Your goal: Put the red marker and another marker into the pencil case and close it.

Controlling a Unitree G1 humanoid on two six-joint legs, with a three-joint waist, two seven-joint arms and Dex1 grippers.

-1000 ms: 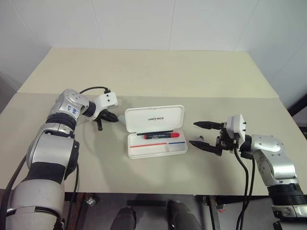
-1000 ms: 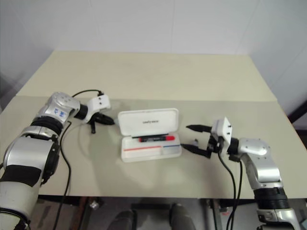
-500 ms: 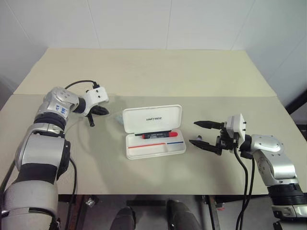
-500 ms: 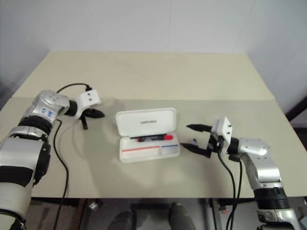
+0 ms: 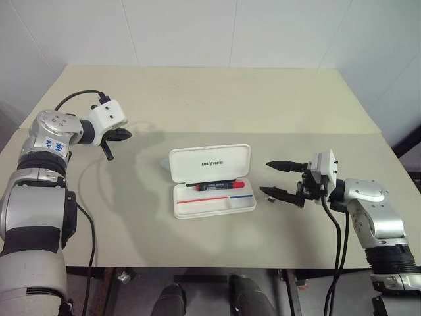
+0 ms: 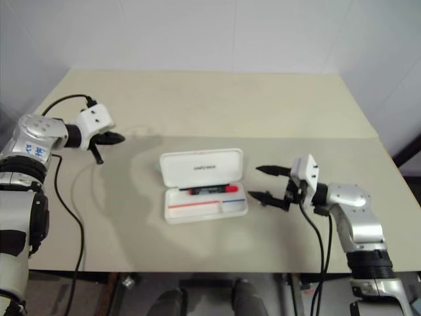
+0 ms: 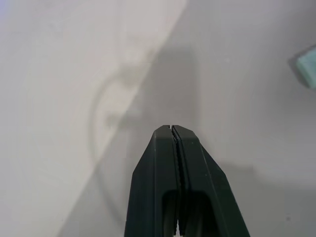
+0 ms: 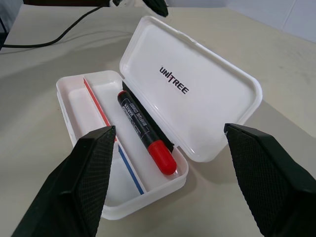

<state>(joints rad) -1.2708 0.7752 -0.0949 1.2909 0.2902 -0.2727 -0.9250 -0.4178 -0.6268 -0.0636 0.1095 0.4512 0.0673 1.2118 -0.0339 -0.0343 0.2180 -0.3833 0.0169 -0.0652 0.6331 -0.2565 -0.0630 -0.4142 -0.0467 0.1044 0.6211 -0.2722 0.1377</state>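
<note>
1. Your left gripper point(image 5: 118, 135) had its jaws pressed together, empty, near the table's point(image 5: 197, 99) left edge; the right gripper point(image 5: 277, 178) stood wide apart.
2. The red marker point(image 8: 145, 132) lay inside the open pencil case point(image 5: 212, 181), mid-table.
3. A small pale-blue piece point(image 7: 307, 64) lay just behind the case's left corner.

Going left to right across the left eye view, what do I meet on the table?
Left hand, shut → pencil case, lid open, with the red marker inside → right hand, open.

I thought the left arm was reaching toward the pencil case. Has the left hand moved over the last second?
Yes. The left hand, shut and empty, has drawn back from the pencil case, up and out to the robot's left, leaving a wider stretch of table between them.
</note>
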